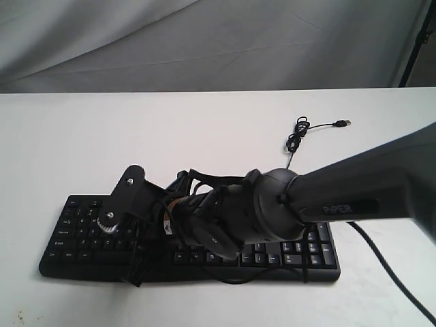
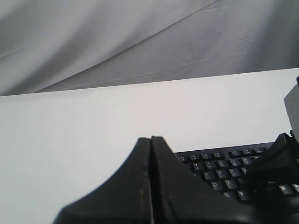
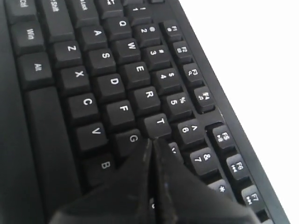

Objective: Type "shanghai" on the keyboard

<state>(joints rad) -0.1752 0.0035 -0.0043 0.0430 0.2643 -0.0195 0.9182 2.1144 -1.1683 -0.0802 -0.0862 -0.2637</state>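
Locating the keyboard [image 1: 310, 248]: flat on the white table [image 1: 204, 129], near its front edge; cable [image 1: 294, 139] trailing behind, plug [image 1: 345, 123] lying loose.
Right gripper [image 3: 152, 142]: pinched fully together, holding nothing; tip low over the seam by G [image 3: 133, 138] and T [image 3: 160, 122]; contact impossible to tell.
Left gripper [image 2: 150, 140]: likewise closed and empty, raised well back from the keyboard, apparently not on it.
Keys: stiff plastic caps with light, springy travel; probably best pressed short and straight on the cap centre.
Body: light and rigid, likely to skid under a sideways push; no grasp needed, only pressing from above.
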